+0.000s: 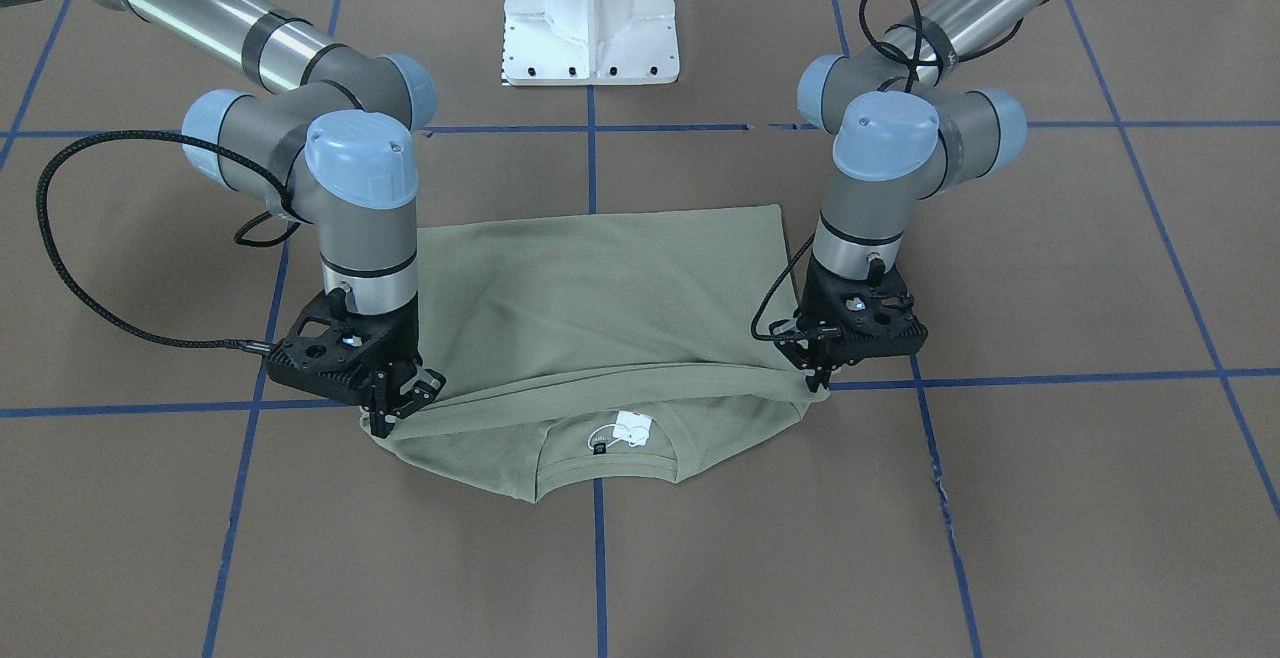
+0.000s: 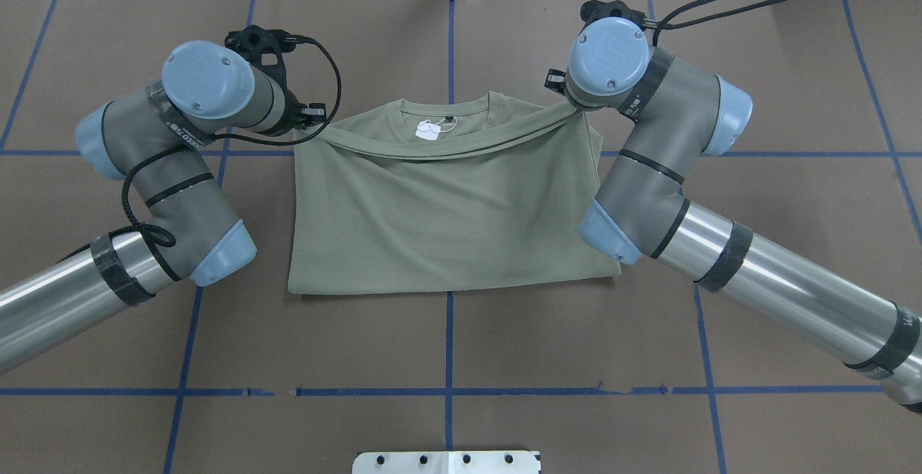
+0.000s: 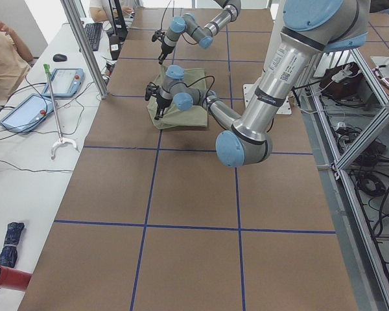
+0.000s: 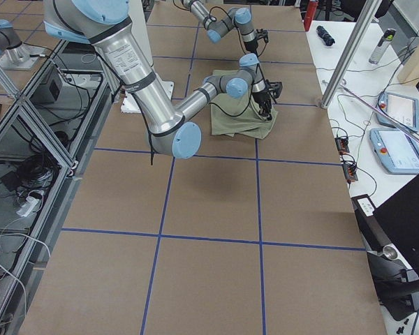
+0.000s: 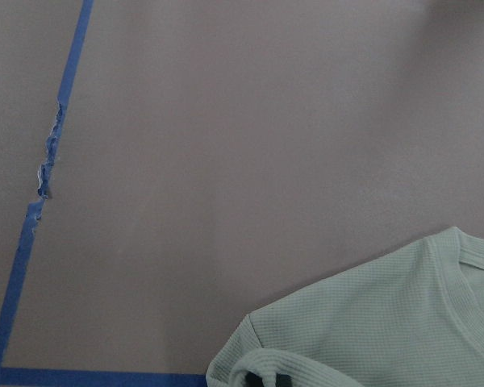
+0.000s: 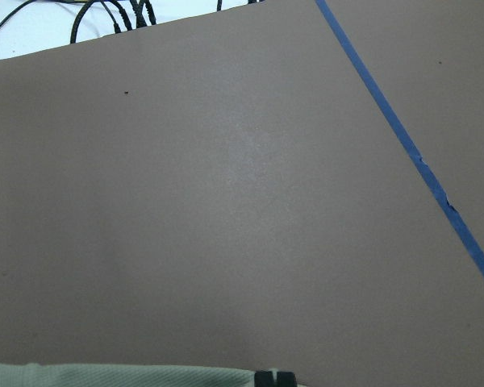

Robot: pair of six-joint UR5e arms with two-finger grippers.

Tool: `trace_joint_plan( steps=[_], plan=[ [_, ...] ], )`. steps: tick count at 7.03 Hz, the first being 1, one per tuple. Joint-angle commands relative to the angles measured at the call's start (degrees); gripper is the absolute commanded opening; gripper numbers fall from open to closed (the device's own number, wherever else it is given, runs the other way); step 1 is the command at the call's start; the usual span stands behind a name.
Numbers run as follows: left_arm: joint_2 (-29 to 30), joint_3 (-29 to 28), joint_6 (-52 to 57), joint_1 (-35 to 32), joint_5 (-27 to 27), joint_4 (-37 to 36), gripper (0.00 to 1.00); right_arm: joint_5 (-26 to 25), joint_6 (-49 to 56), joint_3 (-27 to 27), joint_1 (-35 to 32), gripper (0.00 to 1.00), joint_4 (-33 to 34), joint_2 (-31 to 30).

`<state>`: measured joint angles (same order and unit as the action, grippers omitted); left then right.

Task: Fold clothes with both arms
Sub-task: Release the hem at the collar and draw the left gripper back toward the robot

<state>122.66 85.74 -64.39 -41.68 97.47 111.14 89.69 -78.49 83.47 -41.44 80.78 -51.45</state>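
Overhead exterior footage is filled at its middle by the shirt [image 2: 446, 215], a sage-green knit laid on the table [image 2: 446, 330] between the two arms. The garment is doubled into a broad rectangle. Its hemmed edge is carried across the chest and strung in a shallow, sagging arc just short of the round collar [image 2: 445, 108], which is turned away from the robot's base. A white tag [image 2: 430, 130] is seen inside that collar.

One end of the hemmed edge is pinched by the left gripper [image 1: 822, 380] and the other by the right gripper [image 1: 384, 420]. Each pair of fingers is closed on a corner of the fabric, low over the table.

The table is covered in matte brown sheeting that is marked into large squares by blue tape [image 2: 576, 390]. A white metal pedestal [image 1: 590, 13] is bolted down at the robot's side. In the exterior left view a white bench [image 3: 26, 162] is set along the far edge of the table. Cabled teach pendants [image 3: 26, 110] are laid on the bench, and an operator [image 3: 0, 58] is partly seen beside it.
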Motion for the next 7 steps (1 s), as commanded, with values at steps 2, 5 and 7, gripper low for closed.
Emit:
trace_joint_plan(
  steps=[2,5,7],
  plan=[
    [0.48,-0.58,1.02,0.02,0.00,0.04,0.00,0.04,1.41,-1.81,-0.49,0.00,-0.18,0.03],
    [-0.04,0.38,4.51,0.28,0.35,1.69,1.00,0.12,2.11,-2.96,0.40,1.00,-4.72,-0.49],
    [-4.06,8.52,5.68,0.71,2.01,3.03,1.00,5.65,9.13,-0.43,-1.45,1.00,-4.93,-1.45]
  ],
)
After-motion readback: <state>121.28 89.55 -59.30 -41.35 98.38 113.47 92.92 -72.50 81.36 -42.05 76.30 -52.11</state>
